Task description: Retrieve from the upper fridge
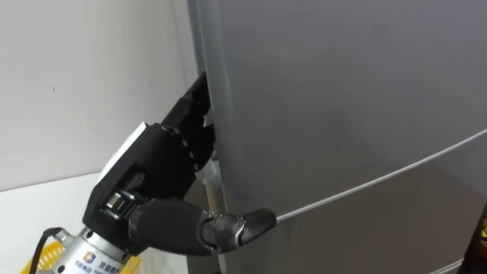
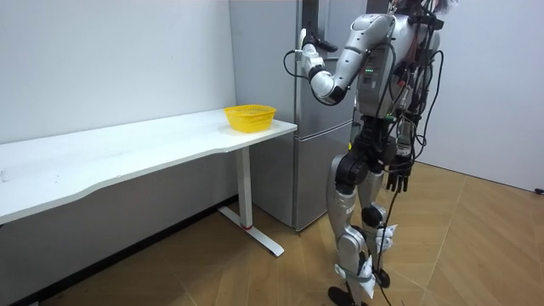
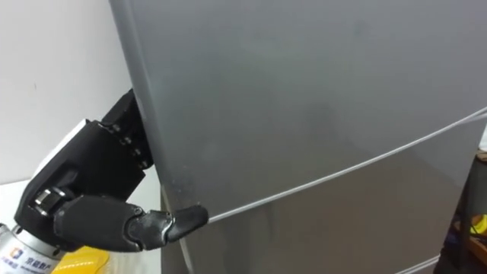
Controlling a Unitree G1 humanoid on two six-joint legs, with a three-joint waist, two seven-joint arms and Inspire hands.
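Opening step: left robot hand point(image 1: 144, 173) hooks behind the upper fridge door point(image 1: 342, 91) edge; grip cannot be told. Next: pull door outward.

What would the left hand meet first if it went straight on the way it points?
The left edge of the fridge's upper door: the left hand is right against it, its tip hidden behind that edge. Depth beyond is unclear.
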